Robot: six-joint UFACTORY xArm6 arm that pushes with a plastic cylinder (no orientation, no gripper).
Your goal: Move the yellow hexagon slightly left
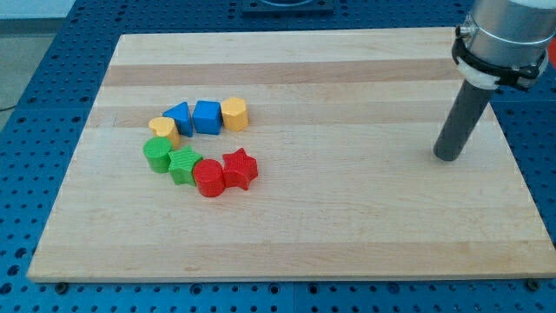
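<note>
My tip [447, 157] stands well apart at the board's three o'clock; there is no claw, so nothing is grasped. The yellow hexagonal plastic block [234, 113] sits at ten o'clock, touching the blue cube [207, 116]. Recommendation: approach from its right side and push briefly (the cube will likely shift too).

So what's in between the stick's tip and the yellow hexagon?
Nothing. In the camera view, only bare wooden board lies between my tip and the yellow hexagon. The blue cube sits on the hexagon's far side.
</note>
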